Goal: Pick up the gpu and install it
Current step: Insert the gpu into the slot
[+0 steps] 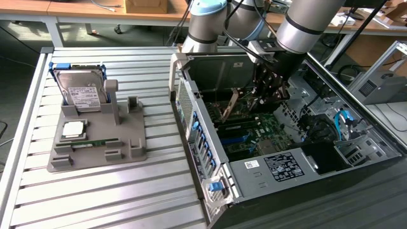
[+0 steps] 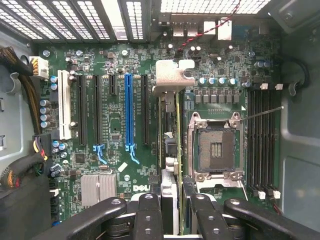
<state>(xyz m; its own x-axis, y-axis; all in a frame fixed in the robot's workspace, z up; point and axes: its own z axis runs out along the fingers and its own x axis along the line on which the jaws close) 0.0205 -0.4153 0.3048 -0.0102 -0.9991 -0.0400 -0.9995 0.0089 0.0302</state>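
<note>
My gripper (image 2: 172,216) is shut on the gpu (image 2: 169,145). The card is seen edge-on as a thin pale strip between the two black fingers (image 2: 149,215). A pale bracket piece (image 2: 172,77) sits at its far end. The card hangs over the green motherboard (image 2: 115,75), between the black expansion slot (image 2: 145,107) and the CPU socket (image 2: 216,145). I cannot tell whether it touches the board. In the exterior view the gripper (image 1: 270,95) reaches down inside the open computer case (image 1: 210,143).
A blue slot (image 2: 128,110) and a white slot (image 2: 63,102) lie beside the black ones. Cable bundles (image 2: 20,170) crowd one case wall. On the slatted table, a grey holder (image 1: 95,152) carries a hard drive (image 1: 81,90) and a green memory stick (image 1: 89,142).
</note>
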